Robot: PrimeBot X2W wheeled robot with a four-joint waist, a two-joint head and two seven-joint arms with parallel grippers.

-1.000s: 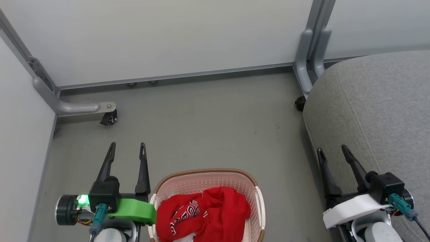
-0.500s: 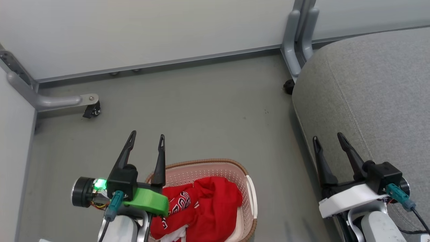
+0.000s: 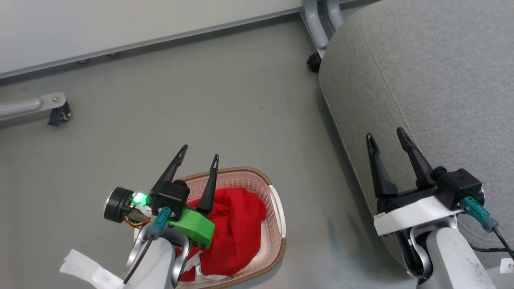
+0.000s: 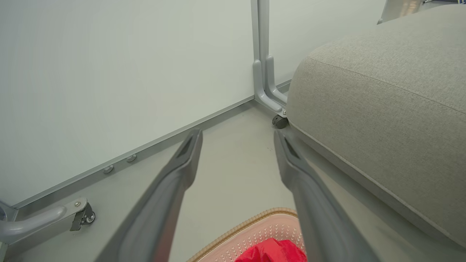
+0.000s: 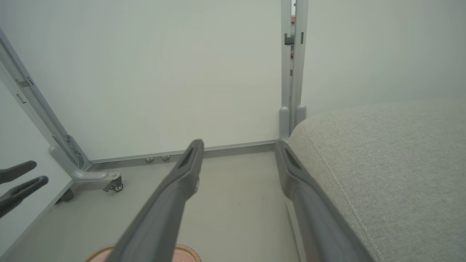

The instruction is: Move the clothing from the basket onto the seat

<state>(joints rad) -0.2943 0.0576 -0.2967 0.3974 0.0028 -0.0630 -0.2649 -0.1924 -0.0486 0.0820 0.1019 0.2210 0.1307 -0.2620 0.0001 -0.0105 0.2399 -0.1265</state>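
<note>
Clothing (image 3: 237, 224) lies heaped in the basket (image 3: 241, 170) on the floor (image 3: 241, 100) beside the seat (image 3: 421, 72); left jaws hang wide and empty over it, likely poised to dip in; right jaws, also wide and empty, idle over the seat's edge.

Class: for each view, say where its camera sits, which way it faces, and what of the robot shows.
Head view: on head, facing down at basket, clothing, seat; left gripper, right gripper, open.
Left wrist view: on left wrist, facing wall over basket; own fingers.
Right wrist view: on right wrist, facing wall beside seat; own fingers.
All share seat, basket rim.
</note>
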